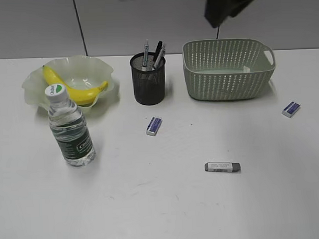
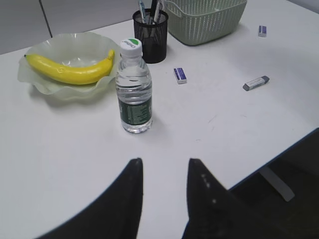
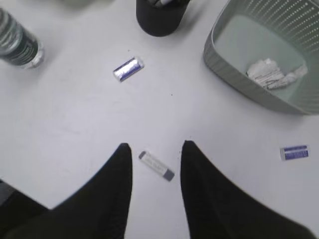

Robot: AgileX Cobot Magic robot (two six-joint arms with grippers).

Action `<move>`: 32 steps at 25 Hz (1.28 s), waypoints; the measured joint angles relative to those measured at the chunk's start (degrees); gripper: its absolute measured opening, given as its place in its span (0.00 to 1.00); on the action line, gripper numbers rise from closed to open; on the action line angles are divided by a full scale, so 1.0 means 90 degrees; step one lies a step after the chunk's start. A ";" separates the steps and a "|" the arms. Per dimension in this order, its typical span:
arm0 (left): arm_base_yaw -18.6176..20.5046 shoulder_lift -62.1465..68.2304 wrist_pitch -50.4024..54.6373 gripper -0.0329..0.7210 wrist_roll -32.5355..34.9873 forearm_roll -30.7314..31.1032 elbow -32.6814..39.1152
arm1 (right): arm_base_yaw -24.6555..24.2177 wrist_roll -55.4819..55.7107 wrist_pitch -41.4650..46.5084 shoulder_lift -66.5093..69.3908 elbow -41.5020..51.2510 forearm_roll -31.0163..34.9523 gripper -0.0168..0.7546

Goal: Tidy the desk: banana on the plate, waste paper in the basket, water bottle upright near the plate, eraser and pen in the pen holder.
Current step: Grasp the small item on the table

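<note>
Exterior view: the banana [image 1: 77, 89] lies in the plate [image 1: 33, 88], and the water bottle [image 1: 71, 130] stands upright on the bench [image 1: 152, 209] just in front of the plate. The pen holder [image 1: 148, 80] carries several pens. Three erasers lie loose on the bench: a blue-wrapped eraser [image 1: 154, 126] near the pen holder, a grey eraser [image 1: 222, 166] further forward, and a second blue eraser [image 1: 290, 109] right of the basket [image 1: 228, 70]. Only a dark part of an arm shows at the top edge.

Left wrist view: the left gripper [image 2: 164, 169] hangs over bare bench in front of the bottle, its fingers [image 2: 130, 184] parted with nothing between them.

Right wrist view: the right gripper [image 3: 156, 152] hovers above the grey eraser [image 3: 156, 166], which lies slantwise between the two fingers [image 3: 119, 172] but on the bench below them, not yet clamped; the fingers stand apart and empty. The waste paper [image 3: 275, 73] sits inside the basket [image 3: 234, 74].

The erasers appear to be what is left to do. The risk: the grey eraser is low and lies at an angle to the fingers, so a closing grip could catch one corner and spin or flick it away. Descending too far would press the fingertips into the bench. Later, a drop over the crowded pen holder could bounce off the pens.
</note>
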 joint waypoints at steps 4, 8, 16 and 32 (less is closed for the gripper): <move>0.0000 0.0000 0.0000 0.35 0.0000 0.0000 0.0000 | 0.0000 -0.0014 0.0013 -0.1544 0.1380 0.0031 0.38; 0.0000 0.0000 0.0000 0.35 0.0000 0.0000 0.0000 | 0.0000 -0.0014 0.0029 -0.3149 0.2825 0.0045 0.38; 0.0000 0.0035 0.0000 0.35 0.0000 0.0000 0.0000 | 0.0005 -0.0014 -0.0171 -0.6283 0.5464 0.0101 0.38; 0.0000 0.0622 -0.0189 0.35 0.0000 -0.0127 -0.0085 | 0.0007 -0.0153 -0.1026 -1.0309 0.7464 0.0281 0.37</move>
